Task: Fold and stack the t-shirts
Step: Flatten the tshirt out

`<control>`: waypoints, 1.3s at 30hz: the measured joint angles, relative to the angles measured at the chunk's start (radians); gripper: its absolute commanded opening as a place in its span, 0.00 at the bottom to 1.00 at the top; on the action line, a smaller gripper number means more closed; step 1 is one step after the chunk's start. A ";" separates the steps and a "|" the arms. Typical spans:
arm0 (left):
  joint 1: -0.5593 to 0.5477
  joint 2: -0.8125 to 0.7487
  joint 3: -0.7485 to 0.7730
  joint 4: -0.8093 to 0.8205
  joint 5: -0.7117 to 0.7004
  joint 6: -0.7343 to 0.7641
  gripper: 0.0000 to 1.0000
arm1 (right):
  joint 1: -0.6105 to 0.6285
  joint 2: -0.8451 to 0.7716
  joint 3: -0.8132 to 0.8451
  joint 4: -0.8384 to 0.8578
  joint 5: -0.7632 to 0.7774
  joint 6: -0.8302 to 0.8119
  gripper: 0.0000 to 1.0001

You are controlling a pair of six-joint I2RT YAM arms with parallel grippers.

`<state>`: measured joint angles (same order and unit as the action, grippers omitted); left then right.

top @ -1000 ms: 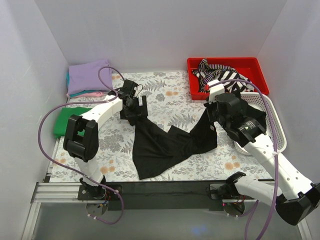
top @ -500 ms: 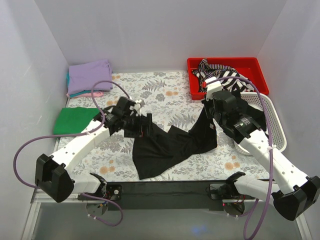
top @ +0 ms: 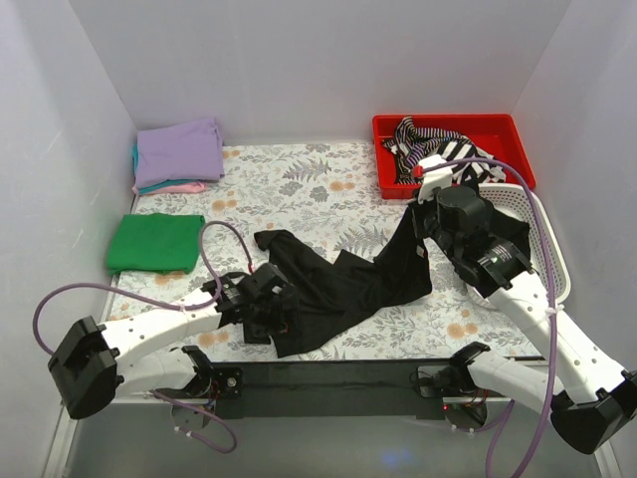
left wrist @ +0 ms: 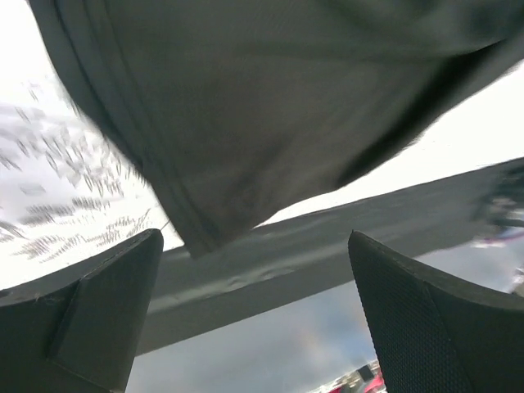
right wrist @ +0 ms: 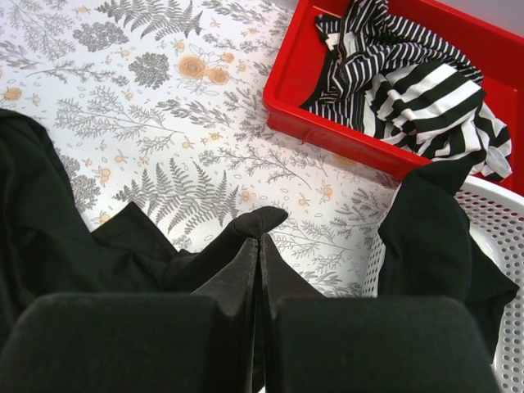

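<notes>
The right hand (right wrist: 260, 246) is clenched on a fold of the soft black fabric t-shirt (top: 338, 284); the left hand (top: 261, 304) gapes wide at its near hem, gripping nothing. The shirt sprawls crumpled on the floral-print worktop (top: 328, 189), with plain white walls (top: 299, 70) on three sides.

I saw the black t-shirt (top: 338, 289) lying crumpled between my grippers, one edge pinched in the right gripper (top: 421, 239), a hem corner at the left gripper (top: 269, 309). The folded lavender t-shirt (top: 179, 151) and green t-shirt (top: 156, 242) sat well beyond it.
</notes>
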<state>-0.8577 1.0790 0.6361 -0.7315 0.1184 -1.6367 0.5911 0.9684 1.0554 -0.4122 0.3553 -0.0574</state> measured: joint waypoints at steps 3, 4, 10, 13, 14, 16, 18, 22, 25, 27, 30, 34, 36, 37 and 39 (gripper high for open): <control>-0.111 0.053 -0.015 0.002 -0.051 -0.087 0.96 | 0.000 -0.012 -0.017 0.005 -0.016 0.002 0.01; -0.135 0.065 -0.015 0.005 -0.061 -0.105 0.98 | 0.000 -0.014 -0.023 0.004 -0.021 0.002 0.01; -0.207 0.129 -0.015 0.014 -0.177 -0.197 0.98 | 0.000 -0.032 -0.040 0.004 -0.043 0.002 0.01; -0.212 0.148 -0.014 0.019 -0.213 -0.214 0.91 | 0.000 -0.041 -0.040 0.005 -0.048 0.002 0.01; -0.213 0.149 -0.013 0.021 -0.220 -0.220 0.79 | 0.000 -0.042 -0.040 0.006 -0.048 0.002 0.01; -0.213 0.158 -0.013 0.028 -0.237 -0.225 0.57 | 0.000 -0.042 -0.040 0.008 -0.049 0.002 0.01; -0.213 0.171 -0.013 0.040 -0.243 -0.224 0.22 | 0.000 -0.042 -0.041 0.012 -0.049 0.002 0.01; -0.213 0.191 -0.021 0.078 -0.246 -0.221 0.00 | 0.000 -0.041 -0.053 0.023 -0.048 0.002 0.01; -0.213 0.192 -0.022 0.092 -0.245 -0.218 0.00 | 0.000 -0.036 -0.063 0.023 -0.048 0.002 0.01; -0.213 0.186 -0.018 0.086 -0.251 -0.214 0.00 | 0.000 -0.037 -0.069 0.023 -0.047 0.002 0.01; -0.213 0.151 0.035 0.017 -0.296 -0.203 0.00 | 0.000 -0.041 -0.069 0.017 -0.041 0.001 0.01; -0.213 0.053 0.298 -0.112 -0.418 -0.155 0.00 | 0.000 -0.080 -0.057 -0.011 -0.034 0.000 0.01; -0.212 0.024 0.483 -0.162 -0.498 -0.124 0.00 | 0.000 -0.116 -0.049 -0.019 -0.031 0.002 0.01; -0.211 0.011 0.555 -0.182 -0.536 -0.113 0.00 | 0.000 -0.139 -0.045 -0.023 -0.031 0.003 0.01; -0.211 -0.018 0.673 -0.236 -0.605 -0.091 0.00 | 0.000 -0.187 -0.036 -0.034 -0.031 0.006 0.01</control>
<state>-1.0691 1.0615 1.3087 -0.9672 -0.4866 -1.7279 0.5911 0.7818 1.0195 -0.4458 0.3248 -0.0513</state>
